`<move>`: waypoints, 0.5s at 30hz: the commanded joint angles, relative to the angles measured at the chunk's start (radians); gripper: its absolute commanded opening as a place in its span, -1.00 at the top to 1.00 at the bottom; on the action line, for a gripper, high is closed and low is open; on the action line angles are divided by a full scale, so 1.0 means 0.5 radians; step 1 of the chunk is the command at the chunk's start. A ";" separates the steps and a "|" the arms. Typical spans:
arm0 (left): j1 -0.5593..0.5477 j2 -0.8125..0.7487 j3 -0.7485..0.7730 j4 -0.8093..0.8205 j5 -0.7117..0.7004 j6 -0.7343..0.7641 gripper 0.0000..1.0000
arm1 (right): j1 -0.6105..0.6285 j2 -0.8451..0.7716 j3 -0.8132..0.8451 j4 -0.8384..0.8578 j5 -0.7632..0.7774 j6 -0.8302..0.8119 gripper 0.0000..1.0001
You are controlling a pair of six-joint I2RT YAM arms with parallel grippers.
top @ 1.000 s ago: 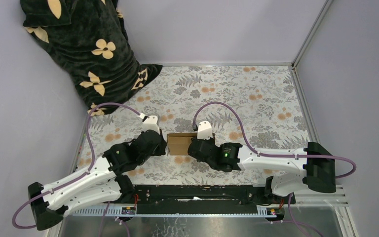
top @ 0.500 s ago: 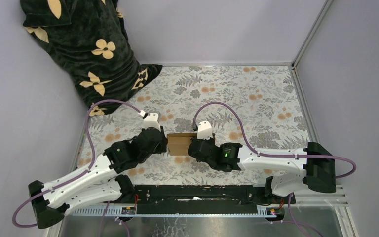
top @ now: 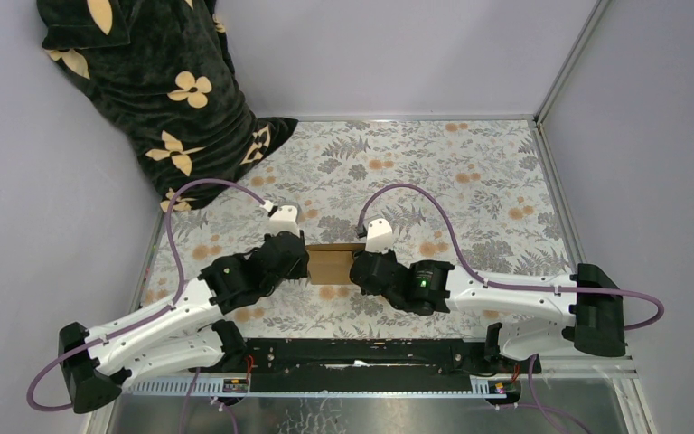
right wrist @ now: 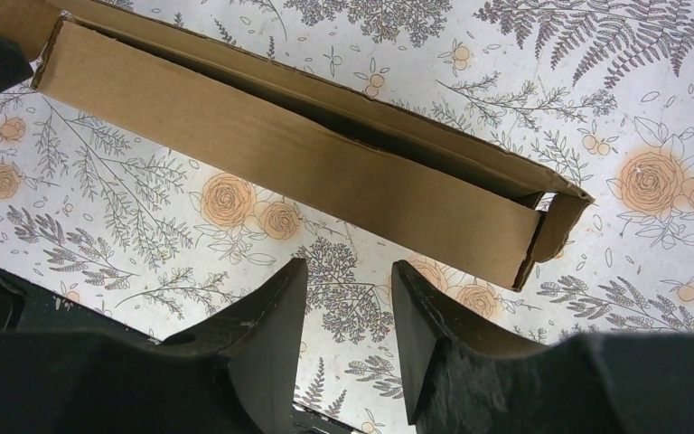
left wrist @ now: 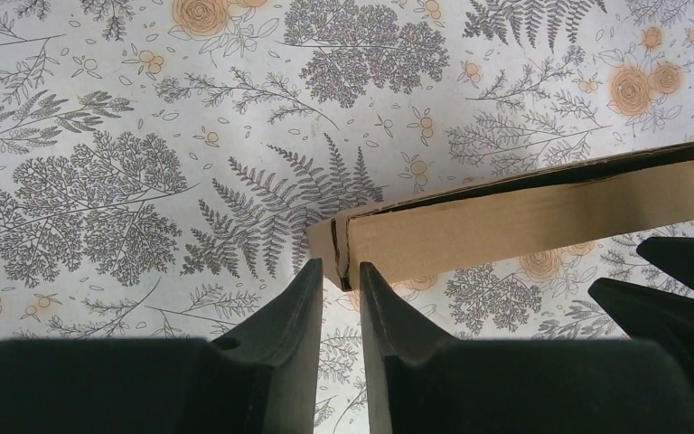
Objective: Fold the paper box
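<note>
Floral tabletop; wrist views alone show paper box lid seemingly ajar.

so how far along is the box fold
Mostly done: the paper box already stands as a shallow box with walls up. In hand: the left end effector has its tips at one corner, the right end effector is open just short of the long wall, neither clearly gripping. Left: a dark gap runs along the top edge and an end flap sticks out, so closing and tucking remain.
</note>
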 commanded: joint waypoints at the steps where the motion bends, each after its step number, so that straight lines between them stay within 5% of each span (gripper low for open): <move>1: -0.014 0.004 0.091 0.093 -0.100 0.051 0.45 | -0.013 -0.032 0.024 0.009 0.011 -0.009 0.05; 15: -0.014 0.017 0.068 0.148 -0.117 0.077 0.61 | -0.014 -0.045 -0.009 0.029 -0.004 0.003 0.06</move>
